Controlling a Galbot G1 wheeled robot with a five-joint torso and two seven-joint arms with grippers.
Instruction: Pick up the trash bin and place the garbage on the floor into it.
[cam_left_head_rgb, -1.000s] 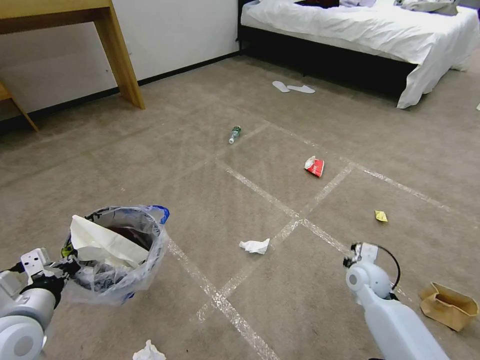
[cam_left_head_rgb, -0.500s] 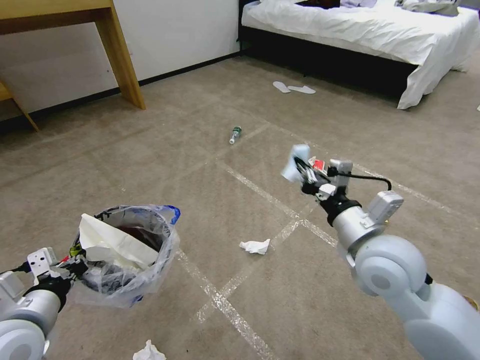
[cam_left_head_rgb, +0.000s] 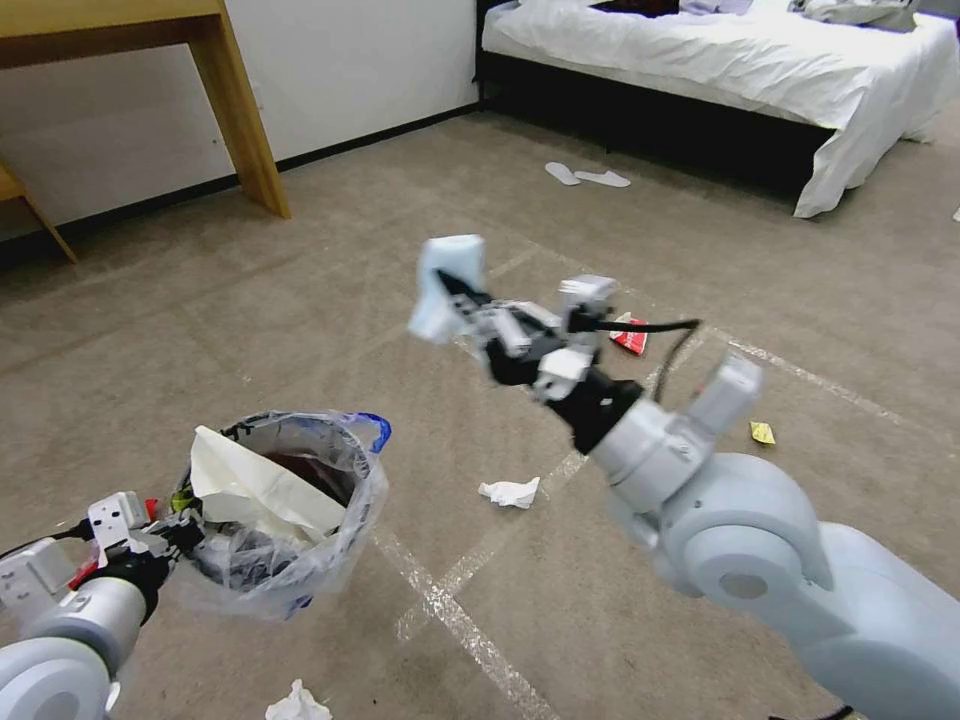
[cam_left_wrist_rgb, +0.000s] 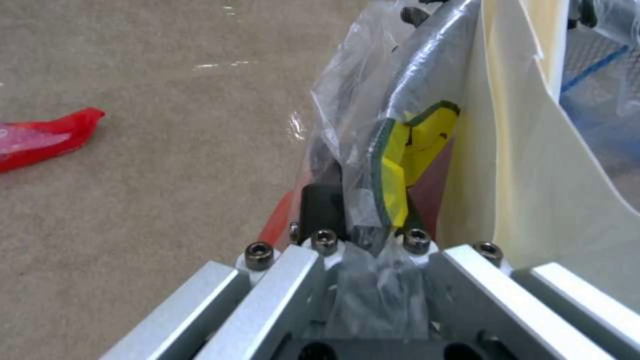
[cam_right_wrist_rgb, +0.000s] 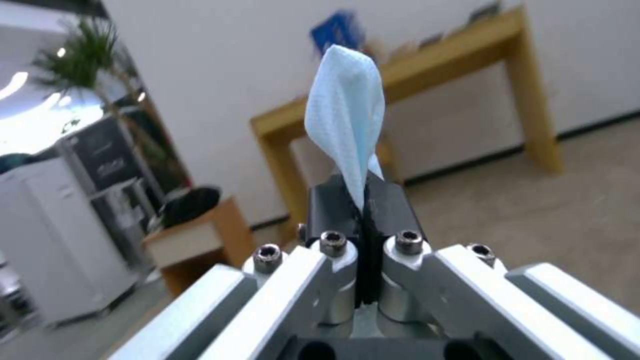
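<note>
We note right pincer (cam_left_head_rgb: 462, 290) clenched on the light blue mask (cam_left_head_rgb: 443, 285); left pincer (cam_left_wrist_rgb: 363, 210) grasping the bag-lined dark grey bin's (cam_left_head_rgb: 290, 520) rim. The loosely pinched mask could flutter past it.

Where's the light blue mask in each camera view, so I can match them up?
Head view: light blue mask mid-frame, pinched in the right gripper, above the carpet.
Left wrist view: not in it.
Right wrist view: mask upper centre, between the fingers.
Shared landmark: wooden table.
</note>
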